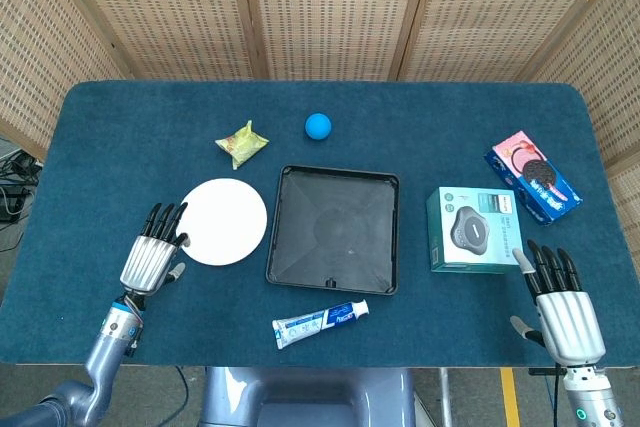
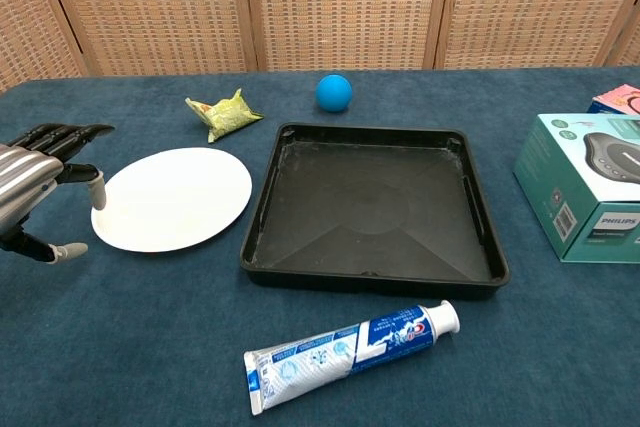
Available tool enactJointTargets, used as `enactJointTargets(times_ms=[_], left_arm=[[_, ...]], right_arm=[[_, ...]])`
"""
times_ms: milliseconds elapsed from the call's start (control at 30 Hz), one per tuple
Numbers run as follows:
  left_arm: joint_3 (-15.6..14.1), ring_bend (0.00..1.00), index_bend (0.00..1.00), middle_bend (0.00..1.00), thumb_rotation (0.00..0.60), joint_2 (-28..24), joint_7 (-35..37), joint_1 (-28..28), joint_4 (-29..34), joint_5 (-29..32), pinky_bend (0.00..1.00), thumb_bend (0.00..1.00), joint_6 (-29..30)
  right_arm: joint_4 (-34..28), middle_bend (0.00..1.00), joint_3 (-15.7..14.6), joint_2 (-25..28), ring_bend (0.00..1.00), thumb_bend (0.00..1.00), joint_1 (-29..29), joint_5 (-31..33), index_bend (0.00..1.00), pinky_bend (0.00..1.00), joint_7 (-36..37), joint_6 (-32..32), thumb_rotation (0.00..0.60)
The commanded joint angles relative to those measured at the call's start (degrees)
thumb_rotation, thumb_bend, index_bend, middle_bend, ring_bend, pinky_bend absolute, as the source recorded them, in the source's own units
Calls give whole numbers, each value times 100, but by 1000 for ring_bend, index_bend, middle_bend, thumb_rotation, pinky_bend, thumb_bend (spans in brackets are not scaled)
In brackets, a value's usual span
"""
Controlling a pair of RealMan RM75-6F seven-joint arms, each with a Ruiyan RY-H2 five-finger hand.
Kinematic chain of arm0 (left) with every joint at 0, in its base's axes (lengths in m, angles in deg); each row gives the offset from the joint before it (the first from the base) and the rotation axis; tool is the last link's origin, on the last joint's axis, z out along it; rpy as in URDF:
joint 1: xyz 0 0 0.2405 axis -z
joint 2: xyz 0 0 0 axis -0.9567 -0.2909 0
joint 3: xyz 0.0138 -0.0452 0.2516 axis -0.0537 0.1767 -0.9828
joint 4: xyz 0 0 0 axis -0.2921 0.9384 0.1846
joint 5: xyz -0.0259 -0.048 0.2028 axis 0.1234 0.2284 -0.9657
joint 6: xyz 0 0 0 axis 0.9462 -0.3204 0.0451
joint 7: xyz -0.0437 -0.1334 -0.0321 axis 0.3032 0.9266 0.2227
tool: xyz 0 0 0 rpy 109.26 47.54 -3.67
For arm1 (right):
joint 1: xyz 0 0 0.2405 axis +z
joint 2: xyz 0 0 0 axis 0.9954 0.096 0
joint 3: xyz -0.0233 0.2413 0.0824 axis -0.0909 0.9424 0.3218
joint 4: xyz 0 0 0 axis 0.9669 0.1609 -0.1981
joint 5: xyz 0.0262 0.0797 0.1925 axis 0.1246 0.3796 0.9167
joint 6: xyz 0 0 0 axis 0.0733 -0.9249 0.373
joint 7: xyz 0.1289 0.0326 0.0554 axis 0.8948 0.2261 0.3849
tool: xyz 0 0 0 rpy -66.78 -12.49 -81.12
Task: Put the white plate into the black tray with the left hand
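Left hand (image 1: 152, 259) hovered at the near-left rim of the white plate (image 1: 224, 219), fingers apart, holding nothing; contact with the rim could not be told. Plate lay flat on the cloth just left of the black tray (image 1: 336, 229). It looked stiff, thin, probably light and slick; best pinched at the rim. Right hand (image 1: 563, 309) spread, idle.

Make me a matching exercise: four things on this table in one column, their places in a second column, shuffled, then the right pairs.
Things:
1. white plate
2. blue ball
3. toothpaste tube
4. teal box

Places:
A. beyond the black tray's far edge
B. right of the tray
C. left of the tray, by the left hand
D. in front of the tray's near edge

Pairs: 1-C, 2-A, 3-D, 4-B
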Motion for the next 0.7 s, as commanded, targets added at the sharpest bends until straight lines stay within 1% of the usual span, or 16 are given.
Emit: enactJointTargets(times_ms=[33,700], left_arm=[[-8,0,488,0,600,71,-17,52,-78,13,0,207,-39],[-29,0,506,0,600,405,-93,258,-435,161,0,208,-278]], right_arm=[[2,0,6,4,0,149,-3,13,16,0,10,0,600],[20,0,34,19,0,149,-5,59,17,0,80,0,600]])
